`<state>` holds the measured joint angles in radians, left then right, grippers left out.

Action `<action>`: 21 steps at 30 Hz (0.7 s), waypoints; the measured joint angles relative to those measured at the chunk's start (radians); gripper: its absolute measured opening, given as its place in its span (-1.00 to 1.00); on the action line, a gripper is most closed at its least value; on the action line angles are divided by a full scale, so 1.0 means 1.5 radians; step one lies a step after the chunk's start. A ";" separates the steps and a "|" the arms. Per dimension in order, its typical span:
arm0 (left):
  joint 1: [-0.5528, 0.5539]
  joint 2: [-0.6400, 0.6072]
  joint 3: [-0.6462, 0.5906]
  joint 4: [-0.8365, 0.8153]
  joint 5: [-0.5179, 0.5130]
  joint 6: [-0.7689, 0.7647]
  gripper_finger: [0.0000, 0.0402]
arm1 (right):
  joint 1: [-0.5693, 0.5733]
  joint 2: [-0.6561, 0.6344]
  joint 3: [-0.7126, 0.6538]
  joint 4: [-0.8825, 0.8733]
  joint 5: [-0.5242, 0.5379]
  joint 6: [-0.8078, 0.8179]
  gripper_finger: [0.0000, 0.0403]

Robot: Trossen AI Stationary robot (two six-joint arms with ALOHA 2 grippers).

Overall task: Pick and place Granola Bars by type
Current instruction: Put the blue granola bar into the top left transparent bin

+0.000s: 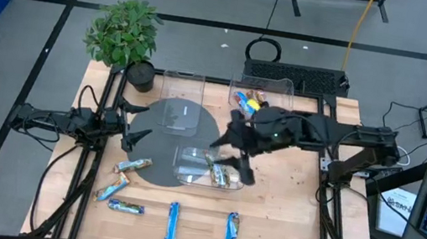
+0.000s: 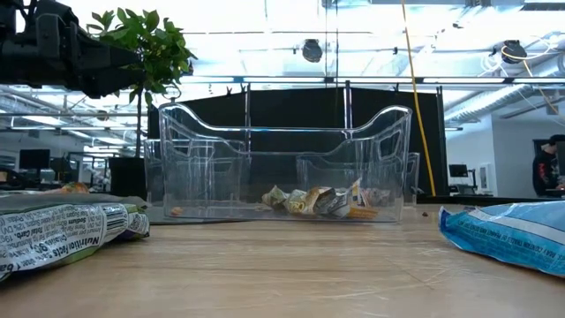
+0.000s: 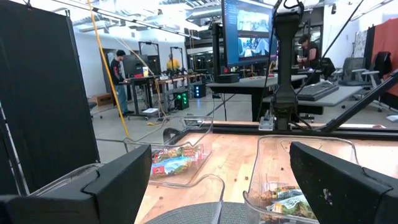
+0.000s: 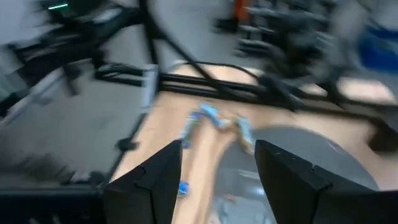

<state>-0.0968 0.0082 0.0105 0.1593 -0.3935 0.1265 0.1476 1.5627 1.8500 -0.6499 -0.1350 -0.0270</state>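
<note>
Granola Bars still loose on the light wooden table [image 1: 283, 223] are five small flat wrapped ones along its front edge, and you have to reach toward that edge for all of them.

Start at the left. The left end effector [image 1: 141, 136] hangs over the left rim of the round grey mat [image 1: 173, 135], fingers spread wide with nothing between them. Just toward the front edge from it lies the tan-gold wrapped bar [image 1: 132, 165], long axis running roughly across the table and tipped a little. Farther the same way sit a blue-and-tan bar [image 1: 112, 191], lying diagonally, and a multicolour bar [image 1: 126, 206], lying crosswise. I judge these three the left arm's work, the tan-gold one being nearest.

In the middle, two bright blue bars [image 1: 173, 221] and [image 1: 231, 231] lie side by side but apart, each pointing front to back.

The right end effector [image 1: 231, 160] is above the nearer clear plastic bin [image 1: 190, 160], which already holds tan-wrapped bars [image 1: 222, 174]. Its fingers stand partly apart, and the right wrist view shows nothing between them. From there the right-hand blue bar lies straight toward the front edge, so you would close across its narrow width, reaching past the bin wall.

The farther clear bin [image 1: 286, 86] holds multicolour bars [image 1: 246, 101]; the one beside it [image 1: 183, 81] looks empty.
</note>
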 joint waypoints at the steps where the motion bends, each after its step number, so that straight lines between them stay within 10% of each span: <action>1: 0.000 0.000 0.000 0.000 0.000 0.000 0.89 | 0.003 -0.001 0.000 0.004 -0.026 -0.022 -0.02; 9: 0.000 0.000 0.000 0.000 0.000 0.000 0.89 | 0.036 0.000 0.000 0.030 -0.124 -0.127 -0.03; 21: 0.000 0.000 0.000 0.000 0.000 0.000 0.89 | 0.115 -0.006 0.000 0.027 -0.054 -0.198 -0.03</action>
<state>-0.0971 0.0082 0.0105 0.1589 -0.3935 0.1265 0.3206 1.5539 1.8500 -0.6089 -0.2163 -0.3240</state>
